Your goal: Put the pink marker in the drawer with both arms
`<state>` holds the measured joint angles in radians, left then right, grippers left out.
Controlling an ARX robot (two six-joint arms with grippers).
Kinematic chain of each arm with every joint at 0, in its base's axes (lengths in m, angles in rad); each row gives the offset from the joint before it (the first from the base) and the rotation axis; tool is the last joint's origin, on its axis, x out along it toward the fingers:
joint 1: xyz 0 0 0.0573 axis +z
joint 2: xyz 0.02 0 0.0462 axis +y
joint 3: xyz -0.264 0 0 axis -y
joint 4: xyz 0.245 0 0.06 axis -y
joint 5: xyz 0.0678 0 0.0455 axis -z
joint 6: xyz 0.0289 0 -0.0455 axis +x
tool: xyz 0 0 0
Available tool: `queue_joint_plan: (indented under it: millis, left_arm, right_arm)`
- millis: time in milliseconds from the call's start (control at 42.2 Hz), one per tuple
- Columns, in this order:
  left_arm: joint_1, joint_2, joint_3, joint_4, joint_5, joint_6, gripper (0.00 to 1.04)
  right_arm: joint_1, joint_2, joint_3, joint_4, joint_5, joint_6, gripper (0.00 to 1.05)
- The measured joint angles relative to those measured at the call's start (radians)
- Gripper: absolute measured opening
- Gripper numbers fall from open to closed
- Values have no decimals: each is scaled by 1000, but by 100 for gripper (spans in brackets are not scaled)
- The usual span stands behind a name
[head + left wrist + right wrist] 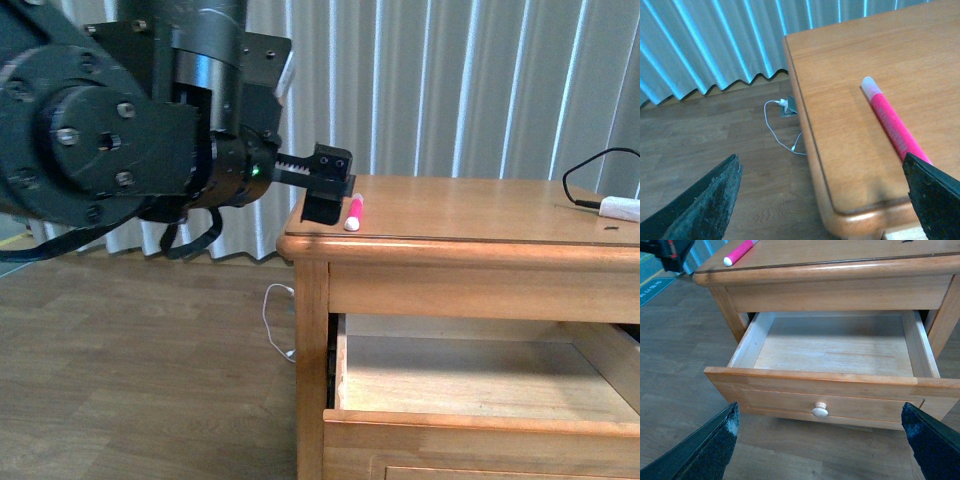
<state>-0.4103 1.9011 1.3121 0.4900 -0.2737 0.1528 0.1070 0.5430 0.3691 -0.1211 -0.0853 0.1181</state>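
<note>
The left gripper (820, 160) hovers, fingers wide apart, at the corner of a wooden table (480, 215), just beside the pink marker (354, 212) lying on top. Below, the drawer (810, 378) stands open before the right gripper (820, 407), its fingers also spread.

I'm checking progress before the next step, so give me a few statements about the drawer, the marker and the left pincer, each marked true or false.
The drawer is pulled open. True.
The pink marker lies inside the drawer. False: it lies on the cabinet top, near a corner.
The left pincer is shut on the marker. False: it is open, fingers wide apart.
Nothing shows inside the drawer. True.
The drawer front has two knobs. False: it has one pale round knob.
</note>
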Motion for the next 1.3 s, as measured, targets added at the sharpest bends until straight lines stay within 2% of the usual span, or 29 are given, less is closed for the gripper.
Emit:
queue_joint_plan:
  millis: [189, 355, 663, 1018, 1089, 1302]
  left_arm:
    - [-23, 140, 209, -110, 60, 0, 98]
    - [-33, 206, 288, -183, 100, -23, 98]
    - [-40, 253, 360, -266, 154, -51, 98]
    - [-48, 275, 419, -361, 130, -69, 98]
    - [-49, 278, 427, -373, 120, -67, 85]
    - [-53, 280, 431, -379, 109, -62, 58]
  right_arm:
    - [0, 0, 0, 0, 0, 0, 96]
    - [0, 0, 0, 0, 0, 0, 96]
    - [0, 0, 0, 0, 0, 0, 96]
    - [0, 0, 0, 0, 0, 0, 96]
    - [0, 0, 0, 0, 0, 0, 96]
    - [0, 0, 0, 0, 0, 0, 96]
